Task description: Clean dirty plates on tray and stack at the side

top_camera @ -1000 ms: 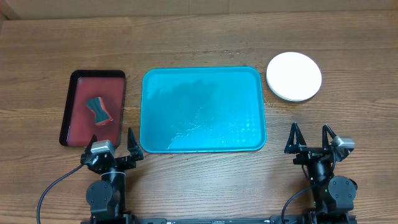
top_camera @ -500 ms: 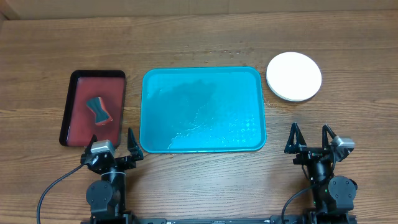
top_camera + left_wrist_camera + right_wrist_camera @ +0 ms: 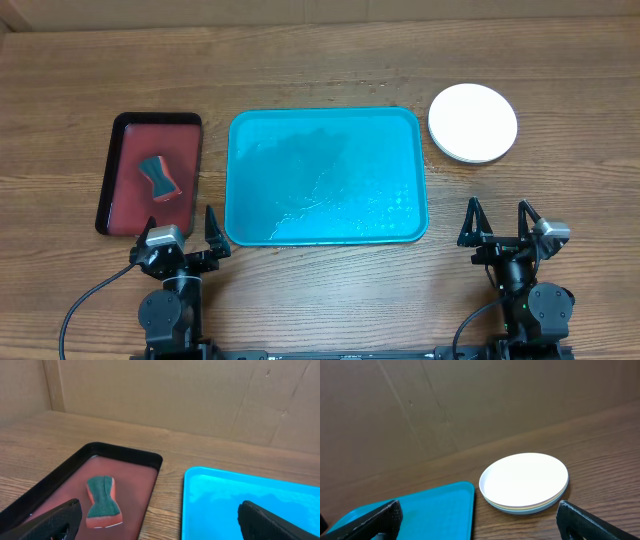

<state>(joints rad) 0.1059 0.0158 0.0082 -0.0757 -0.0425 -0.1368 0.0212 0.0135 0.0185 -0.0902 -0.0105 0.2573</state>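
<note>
The stack of three round plastic plates (image 3: 473, 122), white on top, sits on the wooden worktop (image 3: 320, 60) just beside the far right corner of the large turquoise rectangular plastic tray (image 3: 326, 176), while the left tool (image 3: 181, 222) and right tool (image 3: 496, 210) gape wide, holding nothing.

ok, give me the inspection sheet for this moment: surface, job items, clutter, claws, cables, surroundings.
Surface: wooden table, no spill seen.
Job's things: turquoise tray at centre, no plates on it; plates stacked on the table off its far right corner, apart from it, white one on top, no smears visible on it.
Clutter: dark red tray left of the turquoise one, holding a sponge.
Grippers: left claw and right claw both open and empty, at the near edge.
Cables: black cable by the left arm's base, off the trays.
Surroundings: cardboard wall behind the table.
</note>
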